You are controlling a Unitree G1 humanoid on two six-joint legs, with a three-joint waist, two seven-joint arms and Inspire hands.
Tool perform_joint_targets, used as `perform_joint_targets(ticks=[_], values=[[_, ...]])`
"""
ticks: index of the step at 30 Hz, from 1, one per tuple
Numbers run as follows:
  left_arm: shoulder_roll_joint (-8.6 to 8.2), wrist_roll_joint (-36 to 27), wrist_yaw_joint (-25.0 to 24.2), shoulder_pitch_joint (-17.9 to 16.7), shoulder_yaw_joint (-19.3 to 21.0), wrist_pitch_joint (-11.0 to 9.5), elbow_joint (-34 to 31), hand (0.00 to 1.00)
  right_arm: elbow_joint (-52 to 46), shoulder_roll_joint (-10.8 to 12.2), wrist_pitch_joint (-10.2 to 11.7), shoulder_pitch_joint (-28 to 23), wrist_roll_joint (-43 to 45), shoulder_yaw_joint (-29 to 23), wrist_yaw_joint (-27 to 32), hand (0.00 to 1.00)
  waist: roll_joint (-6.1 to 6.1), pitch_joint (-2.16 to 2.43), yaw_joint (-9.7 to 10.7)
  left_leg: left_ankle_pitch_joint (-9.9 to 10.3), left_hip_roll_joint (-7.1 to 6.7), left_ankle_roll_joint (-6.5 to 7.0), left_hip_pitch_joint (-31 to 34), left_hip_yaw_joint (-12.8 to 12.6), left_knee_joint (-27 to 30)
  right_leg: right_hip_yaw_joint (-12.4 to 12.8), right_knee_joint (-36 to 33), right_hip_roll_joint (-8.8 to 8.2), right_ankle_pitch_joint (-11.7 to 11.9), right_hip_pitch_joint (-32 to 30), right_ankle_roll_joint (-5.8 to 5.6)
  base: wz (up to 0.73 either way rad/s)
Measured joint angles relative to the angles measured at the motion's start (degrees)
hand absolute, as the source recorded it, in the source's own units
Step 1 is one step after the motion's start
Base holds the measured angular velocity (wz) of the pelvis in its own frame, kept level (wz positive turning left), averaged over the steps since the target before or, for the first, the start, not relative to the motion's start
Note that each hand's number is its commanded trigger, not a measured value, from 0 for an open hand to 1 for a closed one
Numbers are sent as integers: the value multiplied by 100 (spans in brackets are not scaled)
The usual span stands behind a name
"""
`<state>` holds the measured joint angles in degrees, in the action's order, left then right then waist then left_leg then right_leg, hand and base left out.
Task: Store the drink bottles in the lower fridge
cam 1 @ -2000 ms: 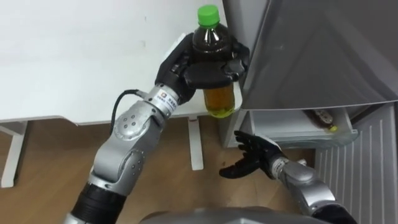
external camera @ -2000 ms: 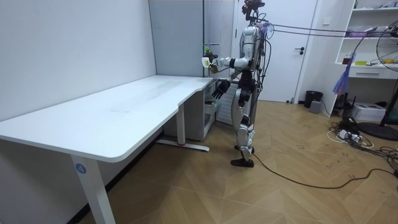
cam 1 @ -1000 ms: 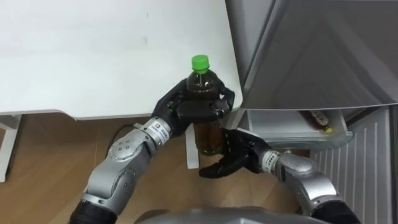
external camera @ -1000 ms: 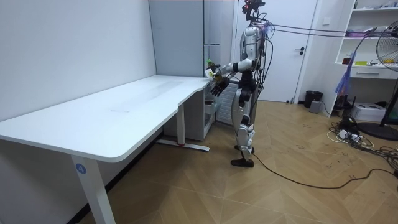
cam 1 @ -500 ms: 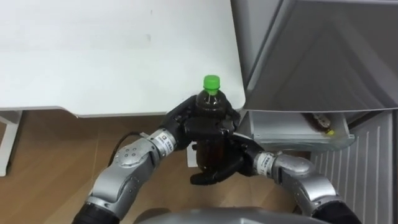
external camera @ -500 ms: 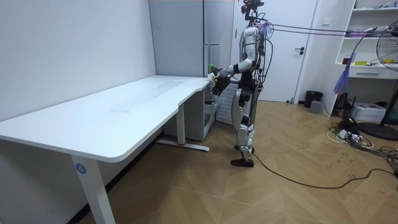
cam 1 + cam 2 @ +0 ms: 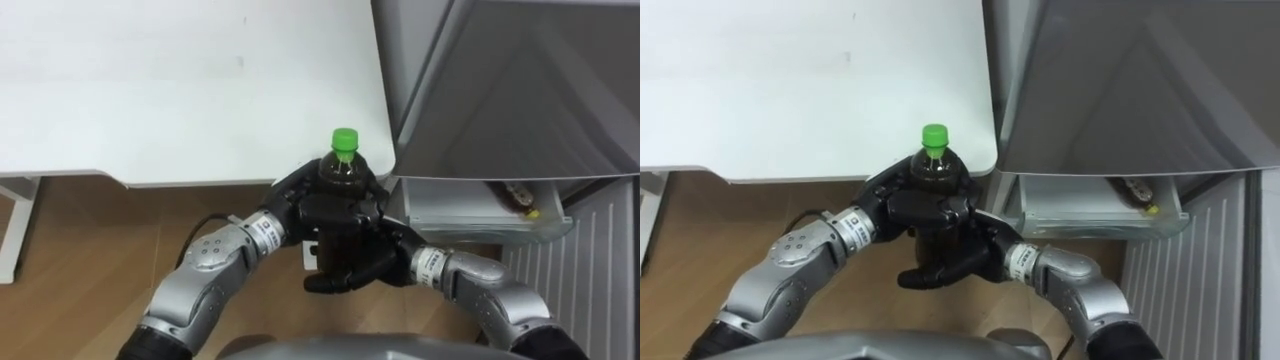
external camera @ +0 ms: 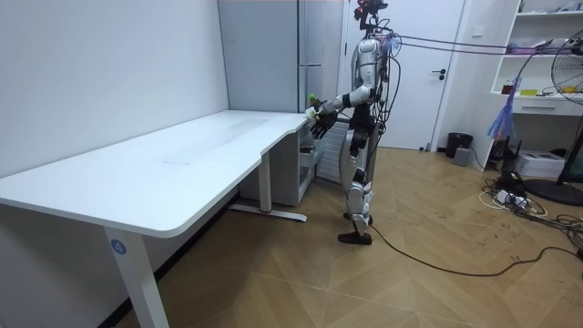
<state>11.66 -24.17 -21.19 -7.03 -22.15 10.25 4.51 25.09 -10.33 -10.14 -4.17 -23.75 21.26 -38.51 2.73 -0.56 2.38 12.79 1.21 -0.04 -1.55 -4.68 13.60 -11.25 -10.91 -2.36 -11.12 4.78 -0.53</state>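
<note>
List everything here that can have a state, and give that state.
bottle: upright, green cap screwed on, held up by both hands.
left hand: shut round the bottle's upper body.
right hand: curled round the bottle's lower part.
fridge drawer: pulled open, with a dark item lying inside.

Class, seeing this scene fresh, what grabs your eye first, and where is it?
The green-capped clear plastic bottle of brown drink, at centre by the white table: the left hand grips it and the right hand cups its lower part. Right of it, the lower drawer of the grey fridge stands open.
</note>
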Motion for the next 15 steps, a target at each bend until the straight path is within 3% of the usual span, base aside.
perform_joint_targets(ticks=[1,2,15], values=[[0,1,-19,0,3,-8,0,100,0,-3,-2,-1,-36,0,0,63,-3,-2,-2,0,0,0,1,1,-1,-3,0,1,0,0,0,0],[2,2,-46,0,2,-26,0,100,0,-15,-2,-2,-108,0,0,100,-11,-7,-1,0,0,0,0,-10,-3,-2,0,1,0,-3,0,0],[-1,-2,-89,-1,42,-30,1,100,-1,-28,6,-3,-137,9,-7,100,-20,-7,-91,0,-6,0,2,6,-5,11,2,-2,0,-48,0,-1]])
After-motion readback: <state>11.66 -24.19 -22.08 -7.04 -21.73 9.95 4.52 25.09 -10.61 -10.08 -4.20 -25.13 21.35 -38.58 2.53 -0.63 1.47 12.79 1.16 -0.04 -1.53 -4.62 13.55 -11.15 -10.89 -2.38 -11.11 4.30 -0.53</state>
